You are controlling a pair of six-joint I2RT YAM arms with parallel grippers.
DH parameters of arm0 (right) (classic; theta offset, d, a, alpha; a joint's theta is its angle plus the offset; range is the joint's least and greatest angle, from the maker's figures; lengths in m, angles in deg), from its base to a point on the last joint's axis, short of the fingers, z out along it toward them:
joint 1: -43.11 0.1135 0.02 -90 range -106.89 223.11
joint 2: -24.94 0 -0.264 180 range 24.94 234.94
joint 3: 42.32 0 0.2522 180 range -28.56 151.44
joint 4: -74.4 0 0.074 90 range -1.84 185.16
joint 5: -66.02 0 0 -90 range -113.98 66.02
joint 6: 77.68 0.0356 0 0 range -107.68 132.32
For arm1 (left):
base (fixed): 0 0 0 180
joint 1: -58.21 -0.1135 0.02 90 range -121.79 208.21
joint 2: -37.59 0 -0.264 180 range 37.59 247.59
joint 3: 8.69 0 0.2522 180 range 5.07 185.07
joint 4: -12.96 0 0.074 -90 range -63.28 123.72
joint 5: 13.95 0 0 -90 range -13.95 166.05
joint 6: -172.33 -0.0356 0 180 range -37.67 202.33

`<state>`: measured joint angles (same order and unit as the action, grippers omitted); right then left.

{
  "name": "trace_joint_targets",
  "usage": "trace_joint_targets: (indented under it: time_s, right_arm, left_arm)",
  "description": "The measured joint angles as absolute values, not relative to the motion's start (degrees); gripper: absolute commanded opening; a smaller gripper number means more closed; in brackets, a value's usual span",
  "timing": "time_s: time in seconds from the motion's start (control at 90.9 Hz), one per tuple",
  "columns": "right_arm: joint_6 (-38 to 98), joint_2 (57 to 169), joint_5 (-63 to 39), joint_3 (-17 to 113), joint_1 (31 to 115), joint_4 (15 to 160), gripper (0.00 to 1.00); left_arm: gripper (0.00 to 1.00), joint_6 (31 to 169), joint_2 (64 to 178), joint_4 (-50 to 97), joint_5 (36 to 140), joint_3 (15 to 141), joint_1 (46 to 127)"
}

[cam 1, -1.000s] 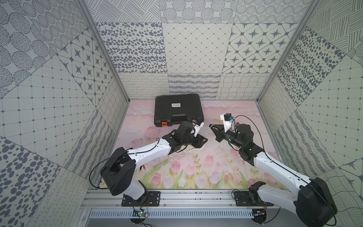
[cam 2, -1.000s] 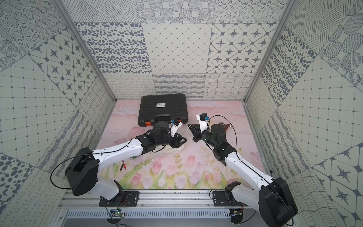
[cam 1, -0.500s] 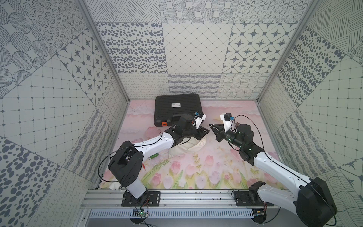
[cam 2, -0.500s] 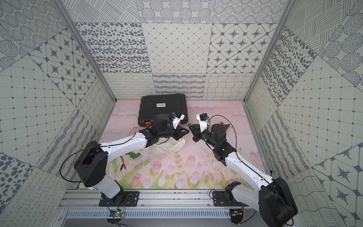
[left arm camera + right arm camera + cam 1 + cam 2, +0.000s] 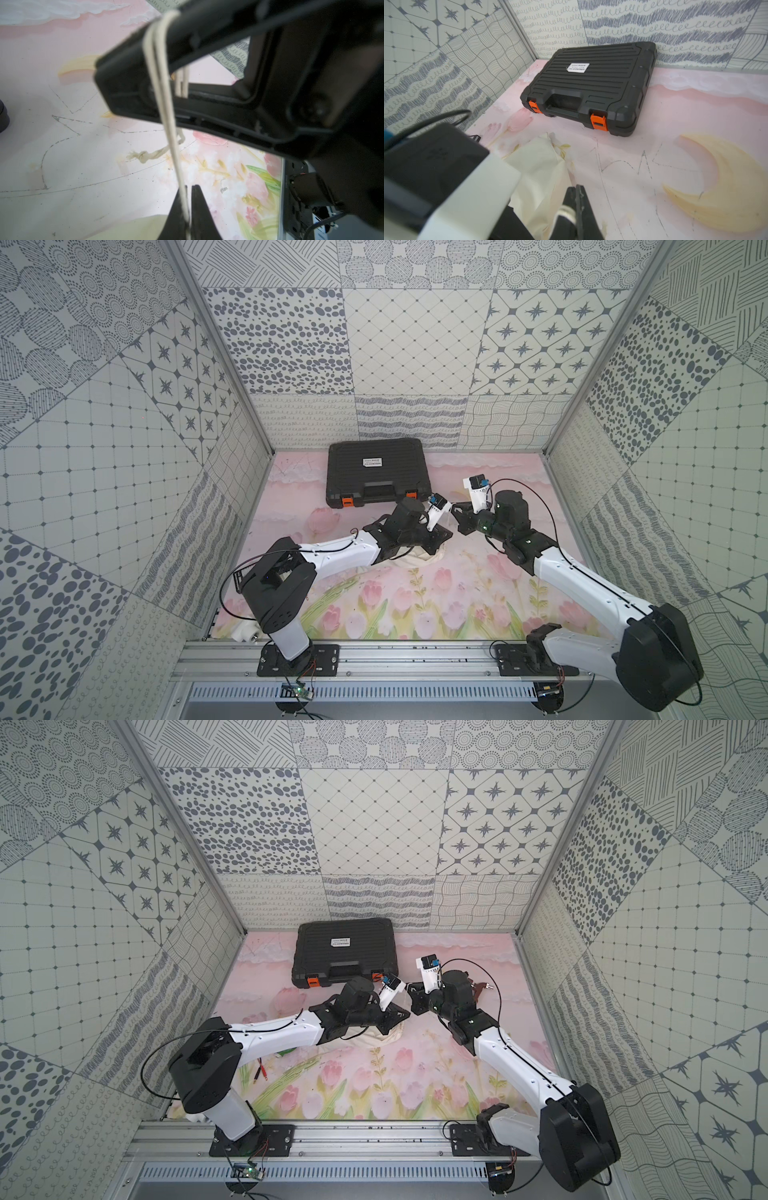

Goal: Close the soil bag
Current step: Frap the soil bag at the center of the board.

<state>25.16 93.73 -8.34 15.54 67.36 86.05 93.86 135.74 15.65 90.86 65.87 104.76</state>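
The soft, light soil bag (image 5: 419, 565) slumps on the mat (image 5: 457, 605) beneath the left gripper (image 5: 189, 188), which, like the right gripper (image 5: 576, 188), is clamped on its thin cord (image 5: 166, 104), likely the best place to hold.

Black case (image 5: 353, 472) flat at far end of floral mat (image 5: 415, 614); two orange latches (image 5: 347, 501), white label (image 5: 372, 461) on lid.
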Motion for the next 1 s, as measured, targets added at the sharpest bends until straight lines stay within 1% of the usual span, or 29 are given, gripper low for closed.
trace_joint_targets:
  time_s: [0.22, 0.44, 0.836, 0.902, 1.001]
  right_arm:
    - [25.42, 96.88, -8.27, 17.7, 65.2, 92.5, 0.0]
    - [26.38, 97.38, -7.81, 17.72, 62.34, 97.55, 0.0]
    - [31.52, 99.15, -2.28, 17.83, 54.49, 99.62, 0.0]
    - [32.22, 99.26, -1.74, 17.83, 53.86, 99.62, 0.0]
    - [33.0, 99.5, -0.86, 18.01, 53.27, 99.58, 0.0]
  left_arm:
    - [0.12, 93.03, 138.93, 16.99, 82.42, 66.61, 108.19]
    - [0.11, 93.0, 142.82, 17.29, 76.0, 68.38, 111.03]
    - [0.17, 93.27, 144.22, 13.55, 74.1, 67.48, 111.53]
    - [0.16, 93.29, 144.85, 13.73, 74.1, 67.99, 111.64]
    - [0.12, 93.31, 145.66, 14.01, 73.88, 68.9, 111.82]
